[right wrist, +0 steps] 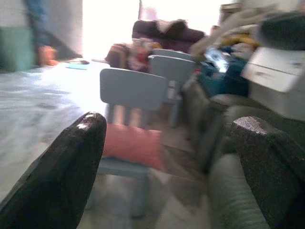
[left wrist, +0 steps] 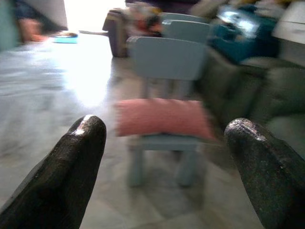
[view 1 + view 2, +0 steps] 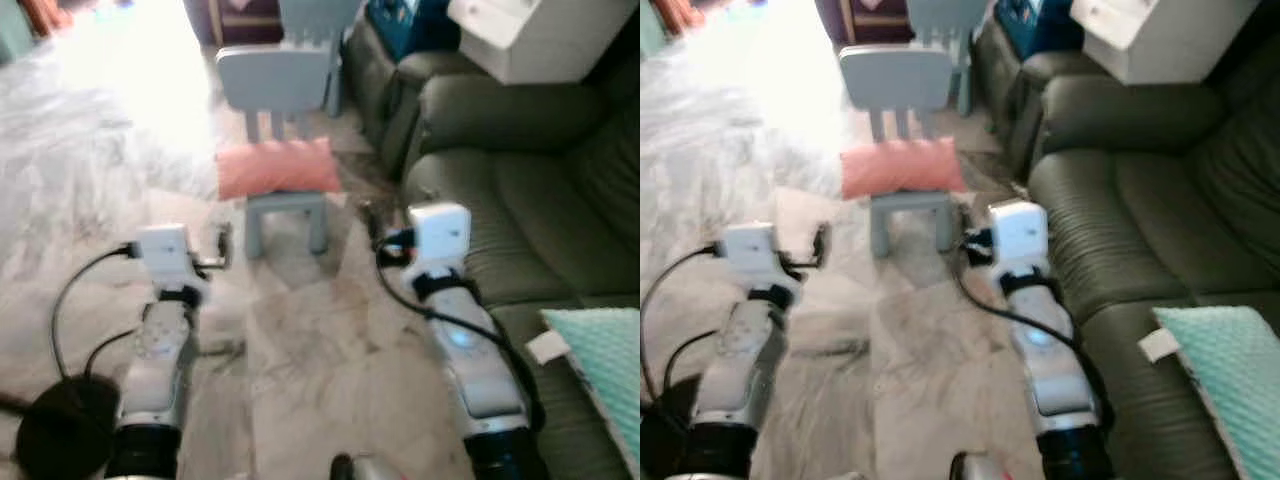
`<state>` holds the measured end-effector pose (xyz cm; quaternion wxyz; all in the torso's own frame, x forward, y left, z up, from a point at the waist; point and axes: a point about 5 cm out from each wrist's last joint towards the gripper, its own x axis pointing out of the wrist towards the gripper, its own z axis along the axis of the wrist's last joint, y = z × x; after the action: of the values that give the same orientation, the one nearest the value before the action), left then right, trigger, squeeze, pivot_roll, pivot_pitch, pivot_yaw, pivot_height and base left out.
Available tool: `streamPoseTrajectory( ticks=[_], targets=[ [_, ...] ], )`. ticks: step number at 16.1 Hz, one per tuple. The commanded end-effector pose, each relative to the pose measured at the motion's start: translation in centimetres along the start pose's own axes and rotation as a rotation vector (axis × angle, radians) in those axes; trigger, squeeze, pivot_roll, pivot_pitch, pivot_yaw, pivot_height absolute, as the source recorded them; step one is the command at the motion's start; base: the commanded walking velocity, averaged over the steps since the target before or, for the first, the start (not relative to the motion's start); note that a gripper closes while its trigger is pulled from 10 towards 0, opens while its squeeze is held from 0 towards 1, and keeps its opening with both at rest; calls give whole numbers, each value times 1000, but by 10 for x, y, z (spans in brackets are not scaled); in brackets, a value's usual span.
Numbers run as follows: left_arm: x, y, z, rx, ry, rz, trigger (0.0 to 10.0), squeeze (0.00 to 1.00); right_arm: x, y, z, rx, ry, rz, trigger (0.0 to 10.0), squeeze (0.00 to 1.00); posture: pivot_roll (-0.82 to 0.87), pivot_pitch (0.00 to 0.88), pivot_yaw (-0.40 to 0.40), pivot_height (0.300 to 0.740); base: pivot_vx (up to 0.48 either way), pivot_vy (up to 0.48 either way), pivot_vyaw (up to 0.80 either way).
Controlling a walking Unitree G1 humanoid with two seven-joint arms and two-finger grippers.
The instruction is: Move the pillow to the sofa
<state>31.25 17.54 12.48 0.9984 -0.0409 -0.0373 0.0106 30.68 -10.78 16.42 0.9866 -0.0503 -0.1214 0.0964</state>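
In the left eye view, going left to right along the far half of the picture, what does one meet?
Bright sunlit floor → pink pillow lying on the small blue chair → dark green sofa, with a white box at the top right.

Head pair looks down; wrist cams forward (sharing chair (image 2: 164, 62)).

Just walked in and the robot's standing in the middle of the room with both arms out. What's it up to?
It faces a pink pillow lying on the seat of a small grey-blue chair. The left gripper and right gripper are both open and held out toward the chair, short of it, holding nothing. The dark green sofa stands on its right, with a teal cushion on the near seat. The pillow is untouched.
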Motion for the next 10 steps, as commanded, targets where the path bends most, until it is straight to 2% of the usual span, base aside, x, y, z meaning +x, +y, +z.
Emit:
streamPoseTrajectory(
  ticks=[1,5,7,8,10],
  targets=[
    [0,8,4,21,-15,13,10000,0,1,6,5,9,-25,20,10000,0,-109,160,-44,740,326,352,0],
    [0,7,4,22,-16,6,10000,0,1,7,6,7,-27,23,10000,0,-110,162,-45,740,326,352,0],
    [0,6,2,48,-5,13,10000,0,1,7,6,6,-28,25,10000,0,-111,163,-45,740,326,0,0],
    [0,6,1,35,-1,29,10000,0,1,7,6,7,-27,25,10000,0,-111,163,-45,740,311,0,0],
    [1,5,-1,-2,19,38,10000,0,1,7,5,8,-25,24,10000,0,-112,164,-45,740,0,0,0]
  ],
)
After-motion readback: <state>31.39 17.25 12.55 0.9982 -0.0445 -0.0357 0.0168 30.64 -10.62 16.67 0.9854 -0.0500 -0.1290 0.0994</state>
